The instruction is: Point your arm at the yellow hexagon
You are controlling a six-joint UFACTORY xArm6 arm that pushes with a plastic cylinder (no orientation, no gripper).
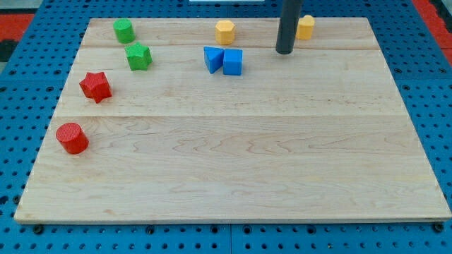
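The yellow hexagon (224,32) sits near the board's top edge, a little left of centre. My tip (284,51) is at the lower end of the dark rod, to the right of the hexagon and slightly below it, well apart from it. A second yellow block (306,27) lies just up and right of the rod, partly hidden by it; its shape is unclear.
A blue triangle (212,58) and a blue cube (233,62) touch, just below the hexagon. A green cylinder (124,30) and a green star (138,56) are at top left. A red star (95,87) and a red cylinder (72,137) are at the left edge of the wooden board (240,162).
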